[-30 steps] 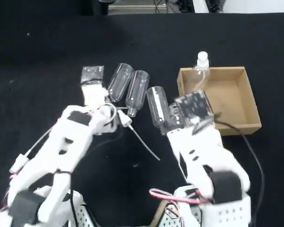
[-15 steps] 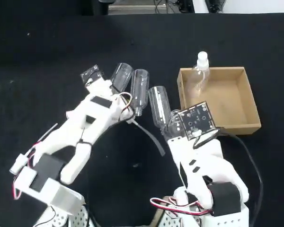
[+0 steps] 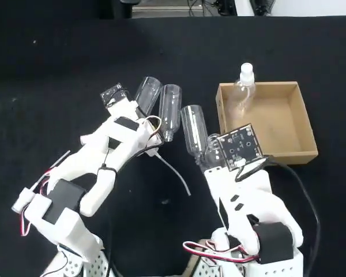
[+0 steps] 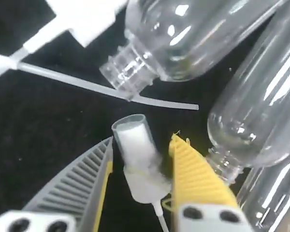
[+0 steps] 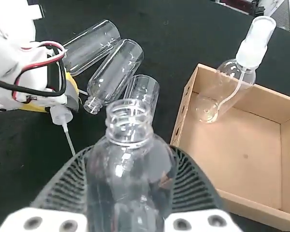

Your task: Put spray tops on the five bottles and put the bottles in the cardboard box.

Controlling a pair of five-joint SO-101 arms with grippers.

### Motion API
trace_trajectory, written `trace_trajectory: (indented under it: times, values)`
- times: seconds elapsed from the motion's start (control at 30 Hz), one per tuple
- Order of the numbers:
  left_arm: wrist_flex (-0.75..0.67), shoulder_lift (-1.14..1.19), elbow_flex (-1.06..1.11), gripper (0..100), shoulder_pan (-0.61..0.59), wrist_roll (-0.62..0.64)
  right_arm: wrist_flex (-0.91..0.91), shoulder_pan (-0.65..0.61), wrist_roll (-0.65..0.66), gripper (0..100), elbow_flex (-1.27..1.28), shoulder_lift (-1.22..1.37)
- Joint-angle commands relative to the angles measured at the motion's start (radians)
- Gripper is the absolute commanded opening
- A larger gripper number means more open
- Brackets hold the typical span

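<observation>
Three open bottles (image 3: pixel 169 111) are laid side by side left of the cardboard box (image 3: pixel 300 153); a capped bottle (image 3: pixel 244 92) is leaned in its far left corner. A spray top (image 4: pixel 137 150) lies before their necks, a fourth bottle (image 5: pixel 128 145) is held beside the box's near left corner.

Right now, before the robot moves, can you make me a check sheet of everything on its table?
Surface: black cloth covering the table.
Job's things: cardboard box with one topped bottle leaning in a far corner; three open bottles lying side by side on the cloth; a loose spray top near their necks.
Clutter: nothing seen.
Grippers: left gripper, jaws part open around the spray top; right gripper, jaws shut on a fourth open bottle.
Cables: red and white wires on the left arm; black cable trailing from the right arm.
Surroundings: cords beyond the table's far edge.
</observation>
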Motion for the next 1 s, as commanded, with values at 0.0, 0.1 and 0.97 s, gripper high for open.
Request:
trace_trajectory:
  times: [0.0, 0.1, 0.97]
  values:
    - [0.074, -0.017, -0.031, 11, 0.01, 0.002, -0.023, 0.015, -0.005, 1.1, -0.005, -0.016]
    - [0.127, -0.017, -0.071, 3, 0.01, -0.087, -0.023, 0.014, -0.005, 1.1, -0.005, -0.016]
    - [0.227, -0.795, -0.248, 3, -0.176, -0.235, -0.43, -0.086, -0.31, 1.1, 0.234, -0.019]
